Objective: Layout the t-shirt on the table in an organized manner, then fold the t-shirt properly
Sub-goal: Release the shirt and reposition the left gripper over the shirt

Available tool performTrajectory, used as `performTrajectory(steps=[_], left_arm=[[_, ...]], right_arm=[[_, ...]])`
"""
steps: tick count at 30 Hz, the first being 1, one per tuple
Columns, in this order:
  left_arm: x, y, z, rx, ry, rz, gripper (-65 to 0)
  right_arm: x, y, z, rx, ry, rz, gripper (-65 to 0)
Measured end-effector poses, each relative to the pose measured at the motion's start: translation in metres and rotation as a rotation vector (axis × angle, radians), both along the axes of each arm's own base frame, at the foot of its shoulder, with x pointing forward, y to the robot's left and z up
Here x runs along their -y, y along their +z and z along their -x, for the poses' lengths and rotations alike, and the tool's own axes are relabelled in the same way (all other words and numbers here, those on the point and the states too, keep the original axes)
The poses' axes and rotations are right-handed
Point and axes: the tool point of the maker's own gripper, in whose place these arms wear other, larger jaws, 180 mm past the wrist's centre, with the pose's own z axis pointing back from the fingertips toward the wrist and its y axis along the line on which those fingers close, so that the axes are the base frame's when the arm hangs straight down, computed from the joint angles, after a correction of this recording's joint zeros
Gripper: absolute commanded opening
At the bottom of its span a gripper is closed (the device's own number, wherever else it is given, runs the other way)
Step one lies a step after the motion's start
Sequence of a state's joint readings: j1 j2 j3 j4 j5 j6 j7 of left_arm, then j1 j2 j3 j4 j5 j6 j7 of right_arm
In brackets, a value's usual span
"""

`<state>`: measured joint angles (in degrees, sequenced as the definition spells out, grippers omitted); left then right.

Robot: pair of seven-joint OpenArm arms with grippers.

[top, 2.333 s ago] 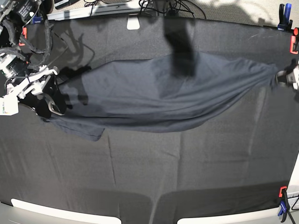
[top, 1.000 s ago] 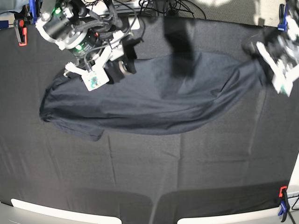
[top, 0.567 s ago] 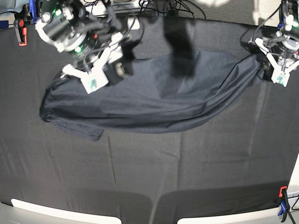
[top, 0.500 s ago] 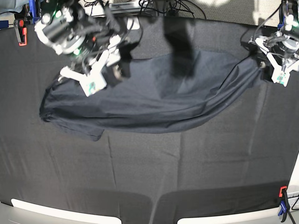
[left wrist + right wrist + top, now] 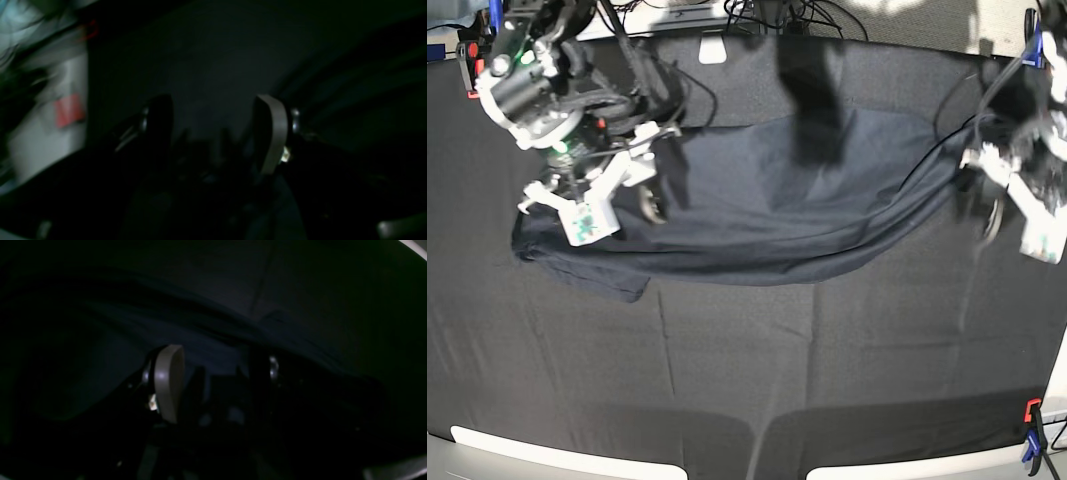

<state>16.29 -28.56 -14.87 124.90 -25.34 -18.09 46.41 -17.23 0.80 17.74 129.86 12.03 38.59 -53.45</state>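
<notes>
The right gripper point(image 5: 213, 386) has its fingers point(image 5: 168, 386) spread apart with nothing between them, hanging high over the t-shirt point(image 5: 767, 205) near its end at the base view's left. The left gripper point(image 5: 213, 133) also stands with its fingers point(image 5: 272, 133) spread and empty, over bare black cloth beside the shirt's other end.

The t-shirt lies on the far half of the table point(image 5: 757, 370), its long axis running side to side across the base view. It tapers to a pulled point at the right and ends in a blunt, bunched lump with a small flap at the left. It is dark navy-grey, rumpled, with long soft folds along its length.

Half a second ago the left gripper sat at the shirt's right tip; it has since drawn off to the right and lower. The right gripper has shifted down and left along the shirt. The shirt itself has changed shape only at its right end.
</notes>
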Motion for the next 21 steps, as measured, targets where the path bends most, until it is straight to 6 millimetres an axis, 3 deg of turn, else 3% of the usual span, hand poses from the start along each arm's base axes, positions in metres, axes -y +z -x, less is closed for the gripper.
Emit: performTrajectory(steps=[2, 6, 11, 17, 21], left_arm=[[0.007, -0.004, -0.005, -0.012, -0.029, 0.043, -29.6], [0.019, -0.032, -0.019, -0.087, -0.066, 0.063, -29.6], [0.067, -0.086, -0.023, -0.222, -0.228, 0.002, -29.6], [0.068, -0.107, -0.054, -0.219, -0.182, -0.158, -29.6], [0.085, -0.146, -0.039, -0.329, -0.219, -0.170, -29.6]], right_arm=[[0.014, -0.001, 0.001, -0.008, -0.042, 0.013, -34.5], [0.049, -0.003, 0.008, -0.027, -0.147, 0.032, -34.5], [0.063, 0.006, 0.012, -0.002, -0.191, -0.045, -34.5], [0.069, 0.007, 0.014, -0.001, -0.210, -0.050, -34.5], [0.068, 0.007, 0.014, -0.001, -0.208, -0.051, -34.5]])
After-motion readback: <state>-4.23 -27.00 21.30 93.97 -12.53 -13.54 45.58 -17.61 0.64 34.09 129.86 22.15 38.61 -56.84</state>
